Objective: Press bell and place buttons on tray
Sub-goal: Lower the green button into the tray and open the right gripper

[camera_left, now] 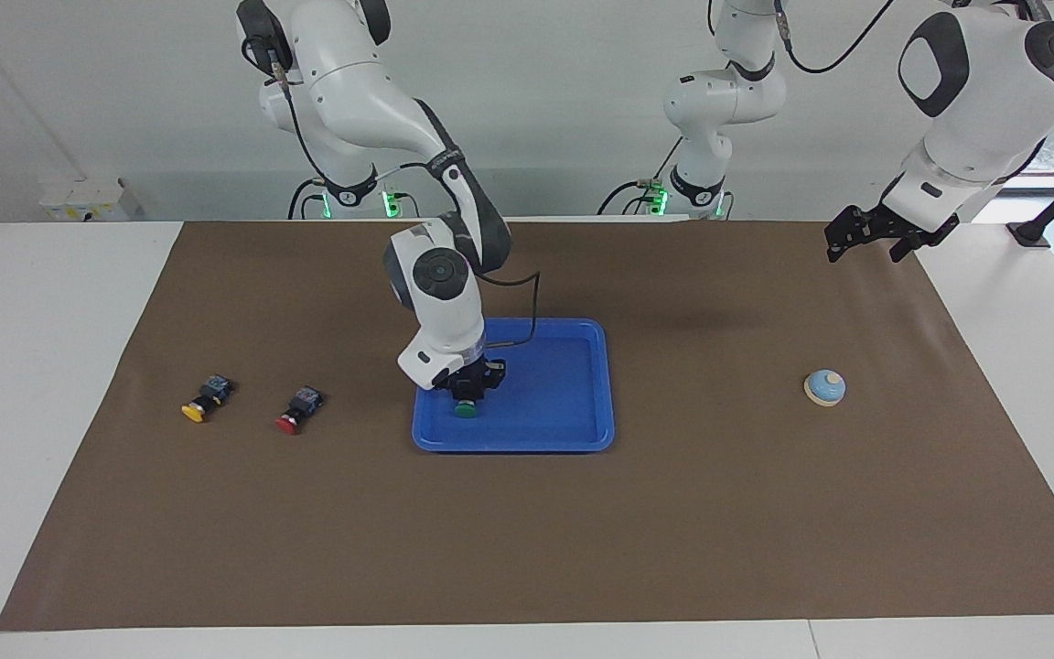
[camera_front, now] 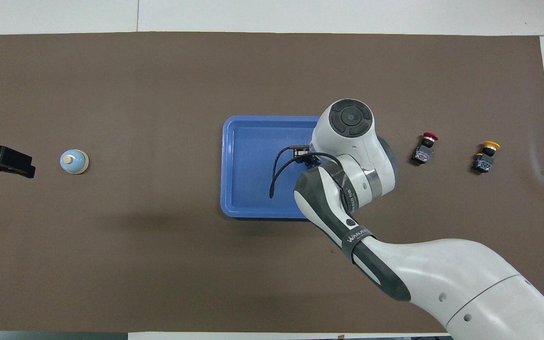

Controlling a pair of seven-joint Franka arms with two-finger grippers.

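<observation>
blue plastic, the tray (camera_left: 582, 366) is the largest thing on the brown mat (camera_left: 673, 531) and lies right under the right gripper (camera_left: 467, 395), which is low inside it at the tray's edge toward the right arm's end of the table. the right arm (camera_left: 371, 101) reaches out from its base with the wrist turned straight down, and in the overhead view its wrist housing hides the fingers entirely. the green button (camera_left: 465, 410) sits directly beneath that gripper, cap pointing away from the robots, and seems to rest on the tray floor; the fingers are opening about its black body, though whether they still touch it or merely flank it is a judgement from the facing view only. so the coming move probably turns on letting go and rising straight up, since the button is already where it belongs. outward from this gripper, toward the right arm's end, the red button (camera_left: 298, 409) lies on the mat nearer than the yellow button (camera_left: 207, 399); both lie on their sides, long axes slanted, caps pointing away from the robots. the left gripper (camera_left: 865, 240) waits in the air with fingers apart, over the mat's corner at the left arm's end, and the bell (camera_left: 824, 387) stands on the mat below it, farther from the robots, well apart from the tray.
</observation>
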